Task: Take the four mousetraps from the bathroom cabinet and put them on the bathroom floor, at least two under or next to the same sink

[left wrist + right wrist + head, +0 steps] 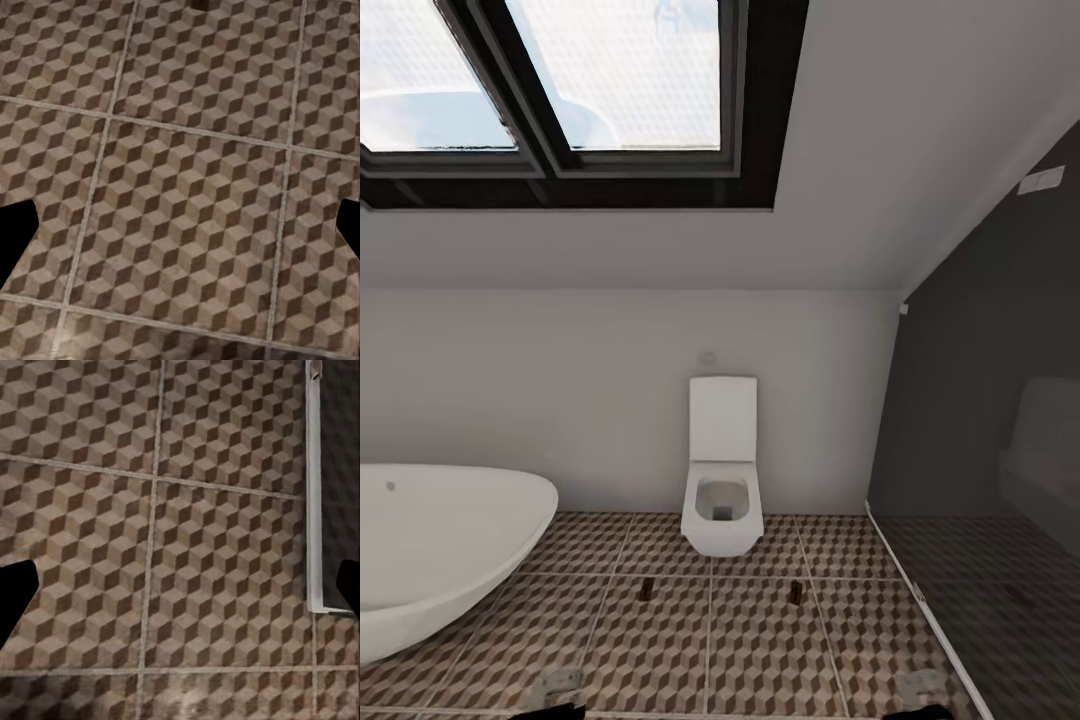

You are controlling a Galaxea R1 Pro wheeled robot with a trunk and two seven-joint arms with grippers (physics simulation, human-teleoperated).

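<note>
Both hands (180,225) (180,592) hang spread above the bathroom floor (760,640).

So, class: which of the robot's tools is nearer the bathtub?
Left. The left tool sits at the head view's bottom edge just right of the bathtub; the right tool is farther along that edge, by the dark glass partition.

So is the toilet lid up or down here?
Up. The toilet lid stands against the wall and the open bowl shows below it.
</note>
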